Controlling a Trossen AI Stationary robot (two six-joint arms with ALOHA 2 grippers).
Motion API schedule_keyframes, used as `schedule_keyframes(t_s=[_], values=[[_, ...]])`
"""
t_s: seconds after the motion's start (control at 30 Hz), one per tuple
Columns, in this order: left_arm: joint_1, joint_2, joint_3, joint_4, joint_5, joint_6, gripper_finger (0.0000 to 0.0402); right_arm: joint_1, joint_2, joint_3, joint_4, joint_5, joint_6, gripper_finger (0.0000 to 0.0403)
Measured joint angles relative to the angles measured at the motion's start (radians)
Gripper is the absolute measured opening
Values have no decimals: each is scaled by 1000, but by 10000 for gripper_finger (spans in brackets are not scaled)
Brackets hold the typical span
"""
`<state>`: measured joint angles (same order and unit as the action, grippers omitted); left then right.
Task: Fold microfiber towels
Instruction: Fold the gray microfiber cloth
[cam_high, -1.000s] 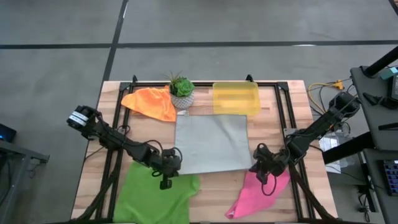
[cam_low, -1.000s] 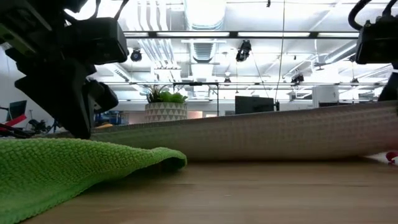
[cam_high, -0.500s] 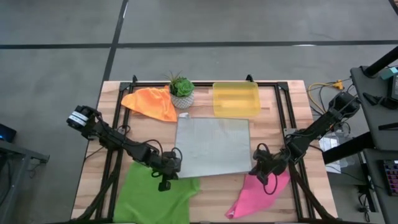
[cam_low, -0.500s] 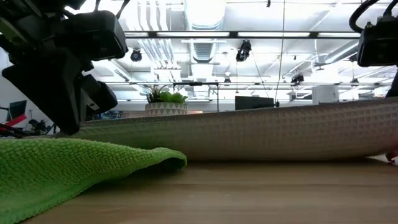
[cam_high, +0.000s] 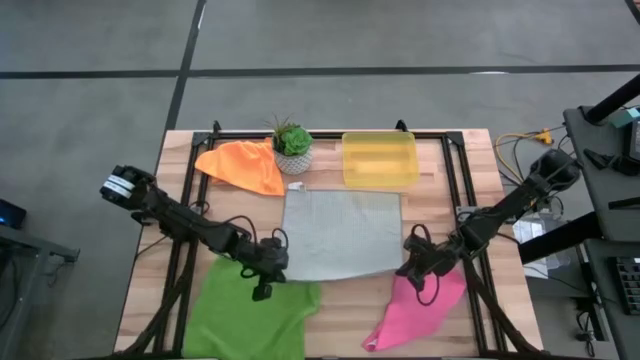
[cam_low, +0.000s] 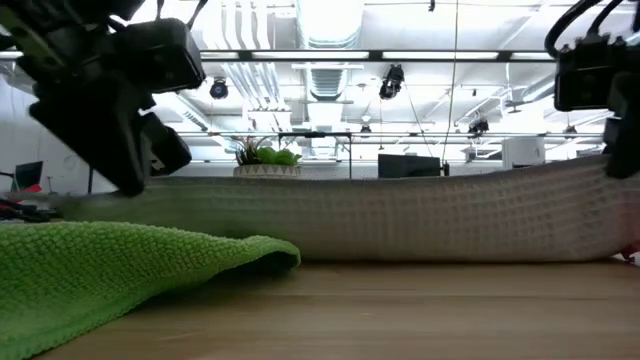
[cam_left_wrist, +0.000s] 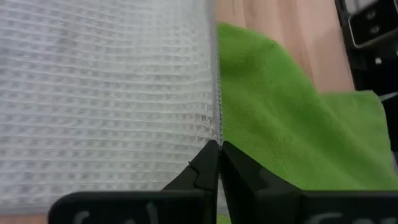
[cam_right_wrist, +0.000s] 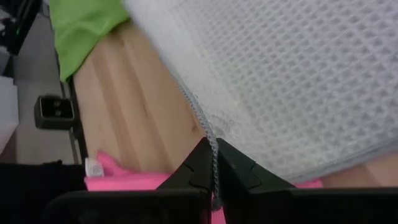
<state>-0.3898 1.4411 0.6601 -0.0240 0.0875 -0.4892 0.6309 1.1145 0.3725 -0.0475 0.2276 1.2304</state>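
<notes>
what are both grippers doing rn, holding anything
Left gripper: shut on the near left corner of the grey towel.
Right gripper: shut on the same towel's near right corner.

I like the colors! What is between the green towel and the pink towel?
In the high view, bare wooden table lies between the green towel and the pink towel; the grey towel's near edge hangs just above.

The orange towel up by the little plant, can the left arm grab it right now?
Probably not yet. The left gripper is shut on the grey towel, far from the orange towel; it must let go first.
</notes>
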Motion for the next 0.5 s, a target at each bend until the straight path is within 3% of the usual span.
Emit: schedule_keyframes(t_s=[0.27,0.5], values=[[68,-92,-34,15,-17,47,0,-23,-2,0,-2,0,-8,8],[125,-103,-32,15,-17,85,0,-23,-2,0,-10,9,8,8]])
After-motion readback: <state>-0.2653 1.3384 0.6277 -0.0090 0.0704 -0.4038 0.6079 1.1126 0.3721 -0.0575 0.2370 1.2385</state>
